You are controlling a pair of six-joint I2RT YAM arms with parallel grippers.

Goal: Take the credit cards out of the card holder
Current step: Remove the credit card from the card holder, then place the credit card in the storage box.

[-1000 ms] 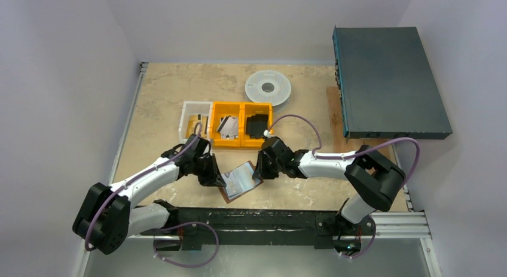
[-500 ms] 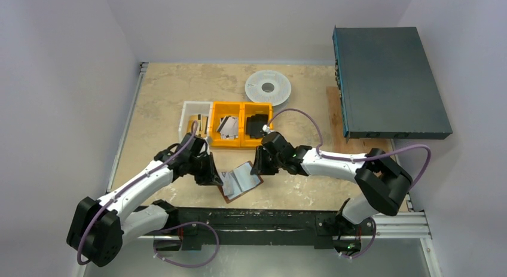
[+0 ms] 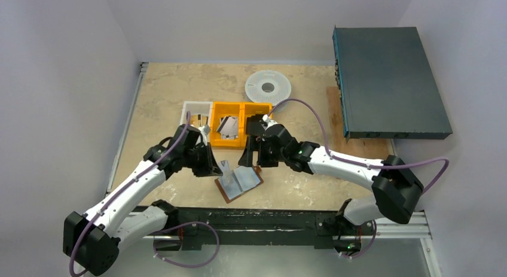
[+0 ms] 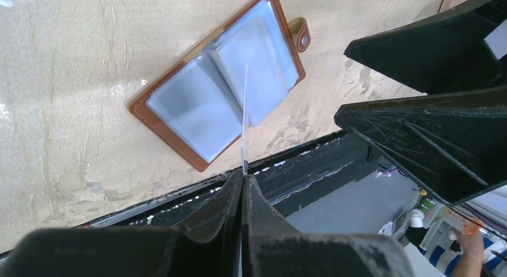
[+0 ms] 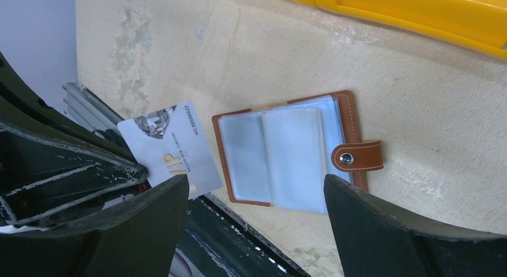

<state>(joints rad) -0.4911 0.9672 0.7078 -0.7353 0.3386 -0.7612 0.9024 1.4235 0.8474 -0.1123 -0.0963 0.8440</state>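
The brown card holder (image 3: 240, 183) lies open and flat near the table's front edge, its pale blue sleeves (image 5: 286, 152) facing up and its snap strap (image 5: 357, 156) at one side. My left gripper (image 3: 216, 167) hovers just left of it, shut on one whitish credit card (image 5: 171, 152) with gold lettering. That card shows edge-on (image 4: 245, 118) in the left wrist view, clear of the card holder (image 4: 203, 103). My right gripper (image 5: 254, 184) hangs open above the holder's far side with nothing between its fingers (image 5: 149, 229).
Behind the holder stand two orange bins (image 3: 241, 137), one with loose cards (image 3: 227, 126) and one with a black wallet-like item (image 3: 258, 125), beside a white bin (image 3: 190, 112). A white spool (image 3: 268, 87) and a dark box (image 3: 388, 82) sit farther back. The black front rail (image 3: 269, 217) runs close by.
The right gripper opened and rose off the card holder toward the bins. The left gripper rose almost straight up with the card, now free of the holder.
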